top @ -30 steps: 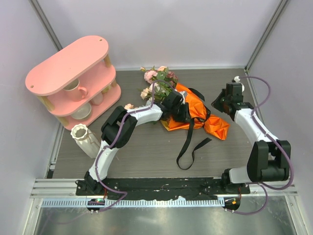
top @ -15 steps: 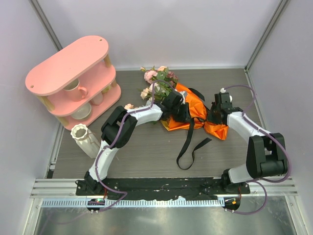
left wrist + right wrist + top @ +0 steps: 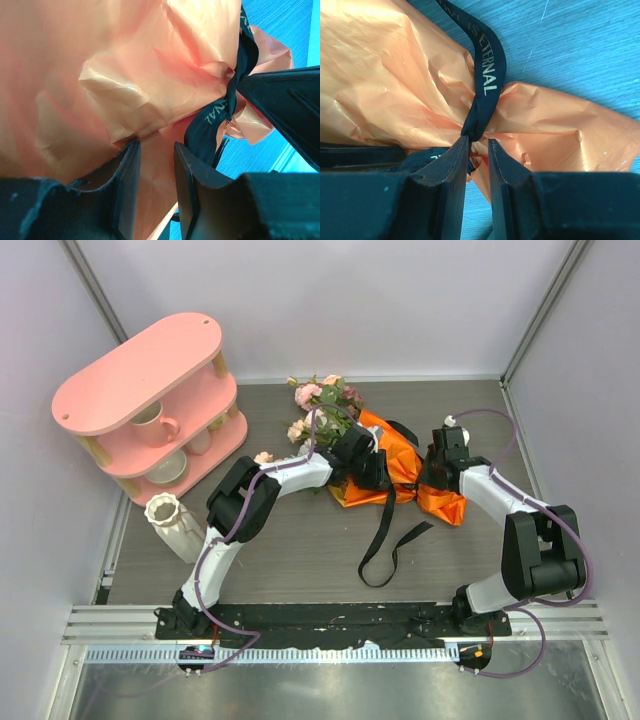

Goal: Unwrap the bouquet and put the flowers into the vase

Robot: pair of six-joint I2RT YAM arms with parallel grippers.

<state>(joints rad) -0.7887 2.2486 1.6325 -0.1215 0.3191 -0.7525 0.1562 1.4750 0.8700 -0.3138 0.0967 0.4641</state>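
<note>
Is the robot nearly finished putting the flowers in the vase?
Not nearly. Done: nothing yet; the black ribbon is tied round the orange sheet. In hand: the left pincer pinches the sheet, and the right pincer sits at the knot. Left: untie, unwrap, then carry the flowers to the vase, which holds none.

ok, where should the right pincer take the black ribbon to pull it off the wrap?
Probably at the tight waist where the black ribbon cinches the orange wrap: there it bunches narrow enough to pinch. Approach from where the right pincer sits, jaws straddling the band, clear of loose sheet.
</note>
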